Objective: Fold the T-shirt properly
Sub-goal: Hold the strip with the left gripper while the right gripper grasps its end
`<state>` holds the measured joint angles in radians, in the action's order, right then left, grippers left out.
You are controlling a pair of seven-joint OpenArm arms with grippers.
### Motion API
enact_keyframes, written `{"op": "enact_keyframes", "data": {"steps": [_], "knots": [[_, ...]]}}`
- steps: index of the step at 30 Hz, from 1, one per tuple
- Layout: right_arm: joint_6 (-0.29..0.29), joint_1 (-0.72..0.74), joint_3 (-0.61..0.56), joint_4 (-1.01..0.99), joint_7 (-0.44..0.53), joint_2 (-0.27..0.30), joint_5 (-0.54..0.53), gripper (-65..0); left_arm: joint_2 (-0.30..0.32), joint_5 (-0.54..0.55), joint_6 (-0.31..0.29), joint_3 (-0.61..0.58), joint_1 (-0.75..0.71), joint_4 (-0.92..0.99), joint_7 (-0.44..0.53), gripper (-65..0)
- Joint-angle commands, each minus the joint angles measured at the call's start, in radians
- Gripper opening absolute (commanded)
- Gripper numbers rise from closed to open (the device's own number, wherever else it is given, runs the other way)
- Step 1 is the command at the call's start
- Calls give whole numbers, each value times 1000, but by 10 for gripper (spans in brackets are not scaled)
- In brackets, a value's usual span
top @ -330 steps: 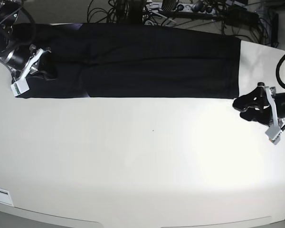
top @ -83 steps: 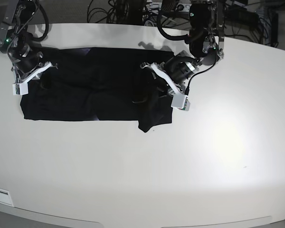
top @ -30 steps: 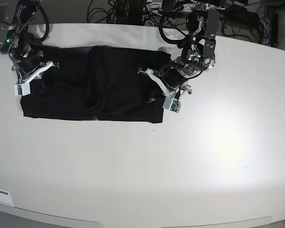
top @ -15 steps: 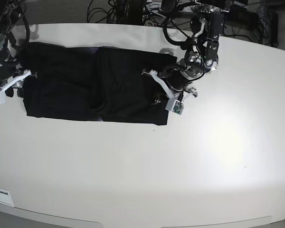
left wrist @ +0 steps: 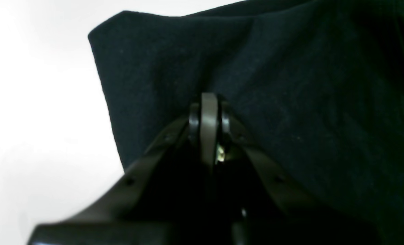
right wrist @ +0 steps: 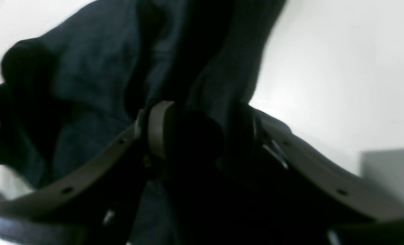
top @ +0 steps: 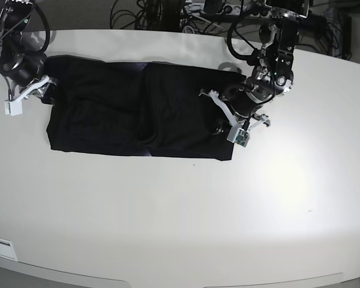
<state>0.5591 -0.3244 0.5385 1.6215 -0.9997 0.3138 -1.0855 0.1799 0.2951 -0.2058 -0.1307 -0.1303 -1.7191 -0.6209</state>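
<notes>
The black T-shirt (top: 126, 108) lies as a long folded band across the back of the white table (top: 180, 216), plain face up. My left gripper (top: 225, 120) is at the band's right end, shut on the cloth. In the left wrist view its pads (left wrist: 208, 112) are pressed together and the T-shirt (left wrist: 290, 85) puckers at their tip. My right gripper (top: 29, 95) stands open at the band's upper left corner. In the right wrist view its fingers (right wrist: 157, 126) are a little apart, with dark folds of the T-shirt (right wrist: 96, 68) loose around them.
Cables and equipment (top: 168, 15) crowd the space behind the table's far edge. A small white label (top: 0, 246) sits at the front left edge of the table. Both arms reach in from the back.
The right gripper opened, let go of the shirt's left end and pulled back to the left. The left gripper, still shut, dragged the whole band to the right.
</notes>
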Motion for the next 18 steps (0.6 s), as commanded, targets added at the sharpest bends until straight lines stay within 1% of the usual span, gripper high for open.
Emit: {"op": "enact_keyframes", "data": {"steps": [1,5,8,11,14,18], "knots": [[12,3,6,10,7,16,-29,-350,6,-23,23,2,-5,4,-68,-650],[30,3,6,10,-18,16,-73,-350,6,-21,16,2,-5,4,-68,-650],[30,3,6,10,-38,15,-97,-350,6,-20,16,2,-5,4,-66,-650],[52,8,6,10,-37,13,-140,-350,6,-21,16,2,-5,4,-64,-650],[51,36,6,10,-38,13,-171,-350,6,-21,16,2,-5,4,-63,-650],[51,74,6,10,-53,13,-175,-350,6,-17,16,2,-5,4,-64,-650]]}}
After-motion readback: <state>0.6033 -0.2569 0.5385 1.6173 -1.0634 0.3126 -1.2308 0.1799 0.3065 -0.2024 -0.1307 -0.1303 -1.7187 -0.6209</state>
